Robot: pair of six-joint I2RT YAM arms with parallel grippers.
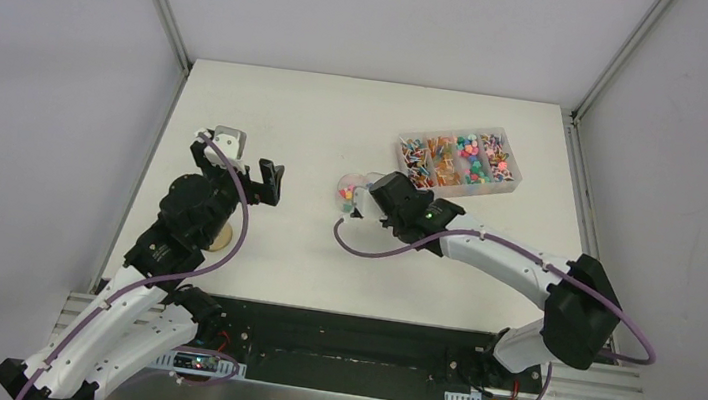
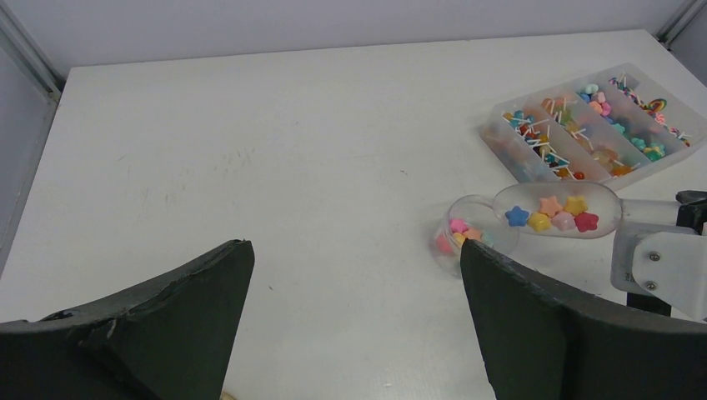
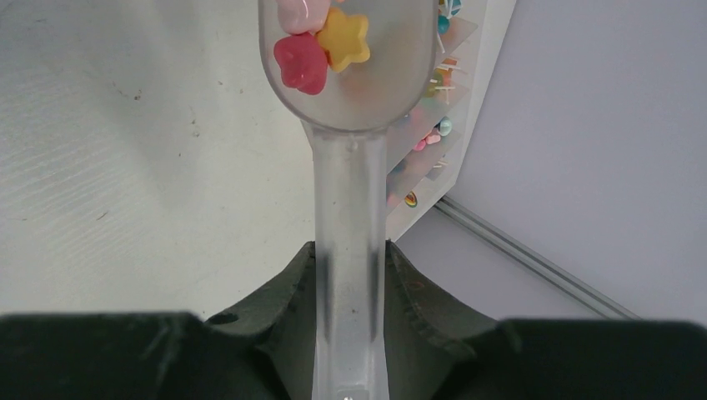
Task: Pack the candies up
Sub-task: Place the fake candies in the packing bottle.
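Observation:
The candies are small star-shaped pieces; several lie in the clear plastic scoop (image 2: 559, 210), shown close in the right wrist view (image 3: 321, 46). More candies (image 2: 457, 233) sit in a small clear jar (image 1: 347, 192) on the table. My right gripper (image 3: 350, 250) is shut on the scoop's handle and holds the bowl over the jar's rim; it also shows in the top view (image 1: 374, 195). My left gripper (image 2: 357, 258) is open and empty, left of the jar, above the table (image 1: 238, 169).
A clear compartment box (image 1: 457, 158) with sorted candies and sprinkles stands at the back right, also in the left wrist view (image 2: 596, 125). A round wooden disc lid (image 1: 221, 237) lies partly under my left arm. White walls close in the table.

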